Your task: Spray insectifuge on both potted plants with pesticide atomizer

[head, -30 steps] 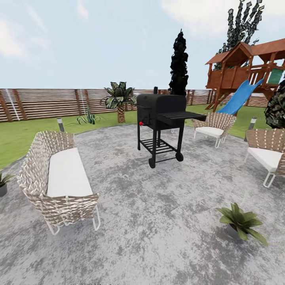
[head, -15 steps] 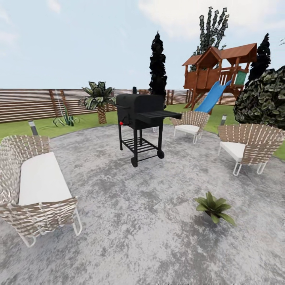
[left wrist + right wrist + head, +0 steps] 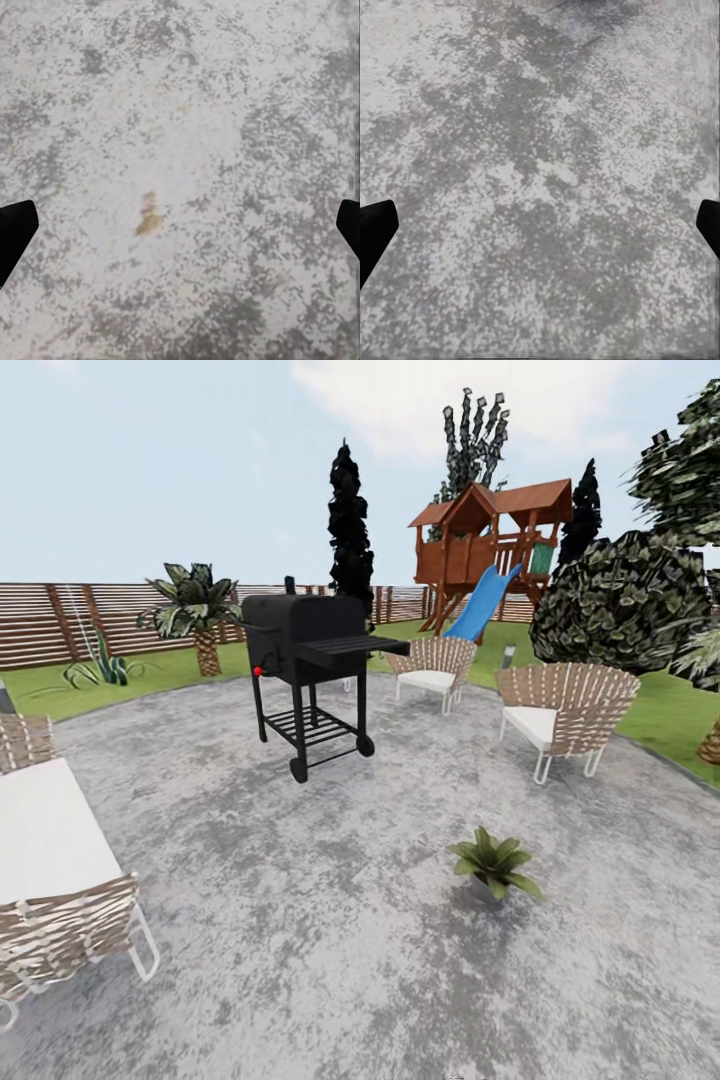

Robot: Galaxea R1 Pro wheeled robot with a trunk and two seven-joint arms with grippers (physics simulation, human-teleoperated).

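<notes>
1. Head view: one potted plant (image 3: 492, 863) sits on the stone patio (image 3: 330, 920), well ahead of both grippers.
2. Left gripper (image 3: 180, 225) spread wide over bare stone.
3. Right gripper (image 3: 540, 225) likewise released.

Mottled grey stone patio (image 3: 225, 90) is seen, a small brownish stain (image 3: 147, 214) lying between two black fingertips (image 3: 15, 232) spread wide.

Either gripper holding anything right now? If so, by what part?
Nothing is held. The left gripper and the right gripper both have fingertips spread wide, with bare stone patio between them.
</notes>
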